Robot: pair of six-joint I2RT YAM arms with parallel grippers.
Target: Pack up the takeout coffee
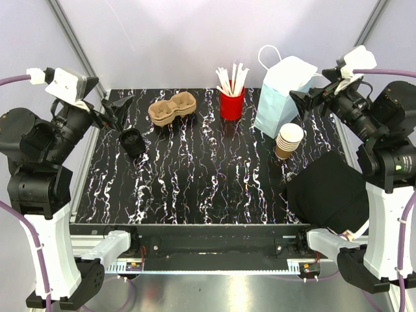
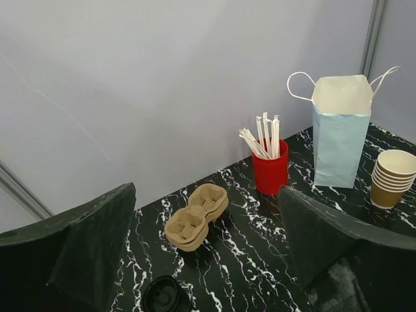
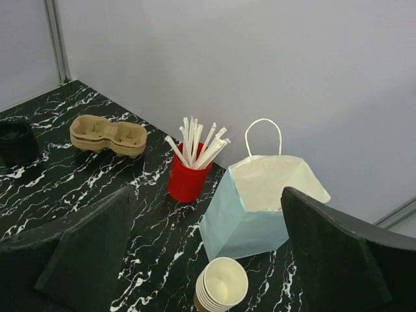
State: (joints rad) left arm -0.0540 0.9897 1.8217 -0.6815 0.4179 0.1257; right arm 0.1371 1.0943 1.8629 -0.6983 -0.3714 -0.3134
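Observation:
No single tan-brown paper cup on its own shows in any view; the takeout coffee is hidden or out of view. The pale blue paper bag (image 1: 284, 97) stands open at the back right, also in the left wrist view (image 2: 339, 140) and the right wrist view (image 3: 257, 214). My left gripper (image 1: 115, 112) is open and empty, raised over the back left corner (image 2: 205, 218). My right gripper (image 1: 308, 101) is open and empty, raised just right of the bag (image 3: 207, 214).
A nested stack of brown cups (image 1: 288, 141) (image 3: 221, 287) stands in front of the bag. A red cup of white sticks (image 1: 232, 103) and a cardboard cup carrier (image 1: 172, 108) stand at the back. Black lids (image 1: 132, 142) lie at the left. A black cloth (image 1: 328, 190) lies at the near right.

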